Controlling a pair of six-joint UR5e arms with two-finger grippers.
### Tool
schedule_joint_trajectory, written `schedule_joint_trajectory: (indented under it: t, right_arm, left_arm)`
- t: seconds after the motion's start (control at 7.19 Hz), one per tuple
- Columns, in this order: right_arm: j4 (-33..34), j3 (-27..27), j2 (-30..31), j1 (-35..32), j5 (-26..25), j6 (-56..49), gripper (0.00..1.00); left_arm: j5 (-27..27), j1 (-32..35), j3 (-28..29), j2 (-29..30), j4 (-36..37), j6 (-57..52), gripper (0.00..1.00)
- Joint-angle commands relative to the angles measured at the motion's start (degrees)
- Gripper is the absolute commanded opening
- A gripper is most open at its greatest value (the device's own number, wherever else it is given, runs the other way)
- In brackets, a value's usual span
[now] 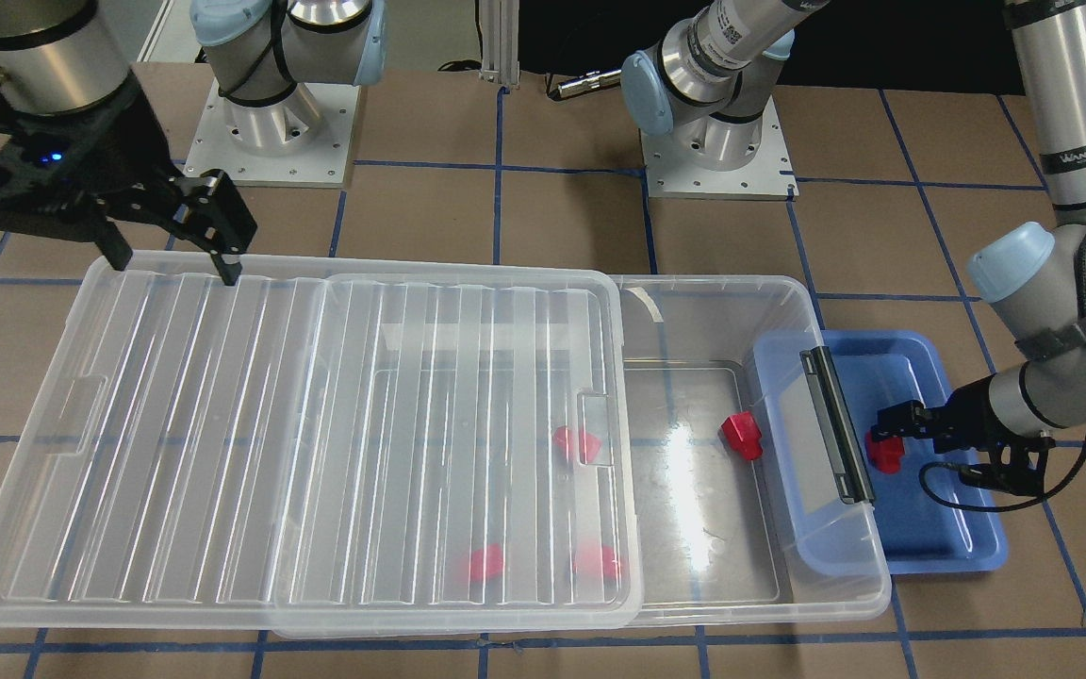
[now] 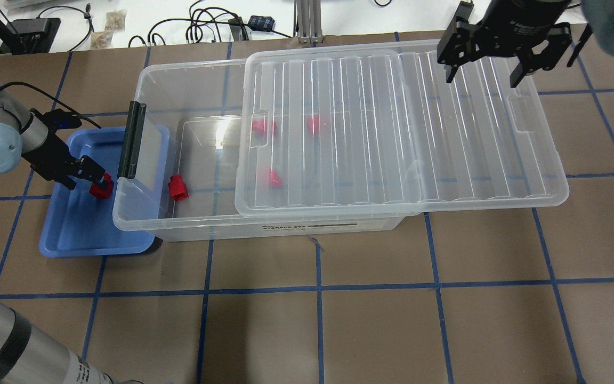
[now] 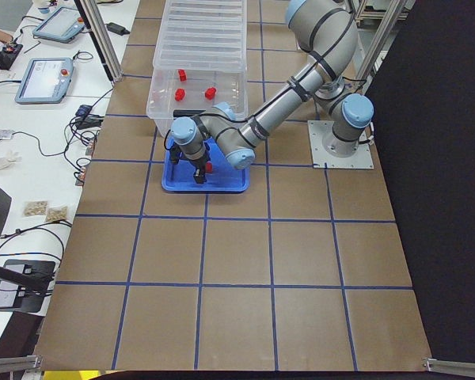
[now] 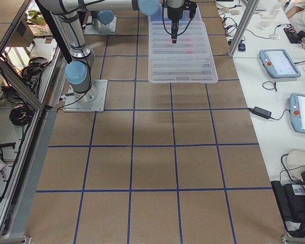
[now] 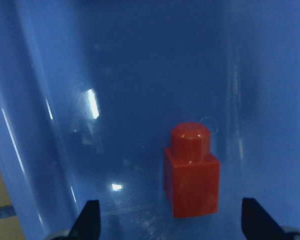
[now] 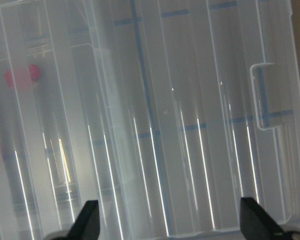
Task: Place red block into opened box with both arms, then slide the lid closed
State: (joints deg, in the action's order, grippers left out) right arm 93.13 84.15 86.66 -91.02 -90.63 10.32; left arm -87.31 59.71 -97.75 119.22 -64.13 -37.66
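A red block (image 5: 192, 172) lies on its side in the blue tray (image 2: 62, 234). My left gripper (image 2: 99, 184) is low in that tray, open, its fingers (image 5: 90, 220) wide on either side of the block and not touching it. The clear box (image 2: 190, 80) has its ribbed lid (image 2: 392, 133) slid partway off, so the end by the black clip (image 2: 131, 140) is uncovered. Another red block (image 2: 178, 188) lies on the uncovered floor, and three more show blurred under the lid. My right gripper (image 2: 483, 77) hangs open over the lid's far end, holding nothing.
The blue tray sits partly under the box's clip end. Both arm bases (image 1: 265, 123) stand behind the box. The lid overhangs the box on my right side. Brown table with blue tape lines (image 2: 317, 288) stretches in front of the box.
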Motion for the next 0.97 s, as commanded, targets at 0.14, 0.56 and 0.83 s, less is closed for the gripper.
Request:
schedule_joint_trajectory:
  t: [0.14, 0.56, 0.83]
  right_arm:
    - [0.22, 0.31, -0.17, -3.82, -0.6, 4.71, 1.0]
    - [0.3, 0.4, -0.17, -3.82, -0.52, 4.27, 1.0]
    - [0.3, 0.4, -0.17, -3.82, -0.52, 4.18, 1.0]
  left_arm:
    - [0.03, 0.23, 0.28, 1.28, 0.59, -0.13, 0.06]
    - [0.12, 1.19, 2.46, 0.14, 0.5, 0.92, 0.0]
    - [-0.31, 3.29, 6.05, -3.7, -0.54, 2.15, 0.0]
